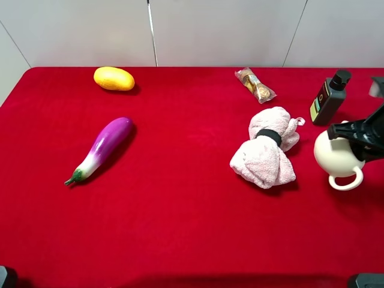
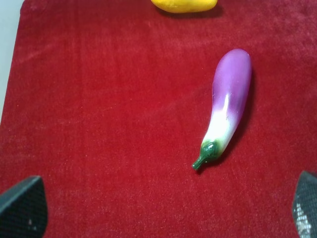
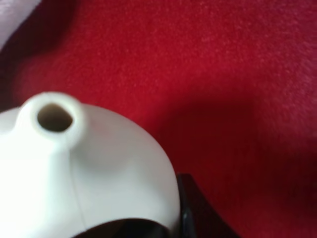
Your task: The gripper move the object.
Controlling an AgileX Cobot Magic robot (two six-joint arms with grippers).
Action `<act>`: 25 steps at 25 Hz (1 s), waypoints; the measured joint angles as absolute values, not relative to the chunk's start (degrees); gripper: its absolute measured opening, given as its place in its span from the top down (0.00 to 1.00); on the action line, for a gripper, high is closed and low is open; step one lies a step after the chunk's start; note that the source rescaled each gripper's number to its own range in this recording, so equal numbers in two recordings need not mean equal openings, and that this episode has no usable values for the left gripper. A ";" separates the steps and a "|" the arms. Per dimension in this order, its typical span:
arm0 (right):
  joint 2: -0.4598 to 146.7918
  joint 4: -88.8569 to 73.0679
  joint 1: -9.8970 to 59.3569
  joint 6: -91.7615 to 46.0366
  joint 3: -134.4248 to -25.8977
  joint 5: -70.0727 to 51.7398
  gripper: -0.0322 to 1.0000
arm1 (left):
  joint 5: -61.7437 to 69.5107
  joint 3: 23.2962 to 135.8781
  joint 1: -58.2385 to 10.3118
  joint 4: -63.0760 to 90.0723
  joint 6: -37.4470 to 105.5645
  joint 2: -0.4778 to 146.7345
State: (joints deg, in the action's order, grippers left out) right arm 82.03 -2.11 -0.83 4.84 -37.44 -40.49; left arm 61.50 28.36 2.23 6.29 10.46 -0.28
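Fingers of the right gripper (image 1: 357, 139) reach in from the right edge of the overhead frame and pinch the rim of the pitcher (image 1: 337, 157). It sits at middle right, just right of the pink towel (image 1: 267, 150) and below the dark bottle (image 1: 329, 99), with its handle toward the bottom edge. The left gripper (image 2: 163, 207) hangs over the red cloth (image 2: 99, 99) near the eggplant (image 2: 225, 106), fingertips spread wide apart.

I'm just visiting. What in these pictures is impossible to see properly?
Right gripper: cut off by the exterior view's right edge; it clamps the pitcher.
Right wrist view: blurred close-up, one finger shows, the pitcher's handle lies out of frame.
Bottle label: too small to read in the exterior view.
Left gripper: only two fingertips show, at the left wrist view's edge.
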 joint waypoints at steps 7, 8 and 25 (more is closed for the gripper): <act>73.83 -3.46 -0.72 5.24 -37.44 -47.61 0.97 | 61.50 28.36 2.23 6.29 10.46 -0.28; 72.70 -3.96 -0.72 5.24 -37.44 -48.55 0.97 | 61.50 28.36 2.23 6.29 10.46 -0.28; 63.86 -12.43 -0.72 2.27 -37.44 -60.88 0.97 | 61.50 28.36 2.23 6.29 10.46 -0.28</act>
State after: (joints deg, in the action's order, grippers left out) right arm 63.86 -12.43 -0.72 2.27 -37.44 -60.88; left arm 61.50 28.36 2.23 6.29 10.46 -0.28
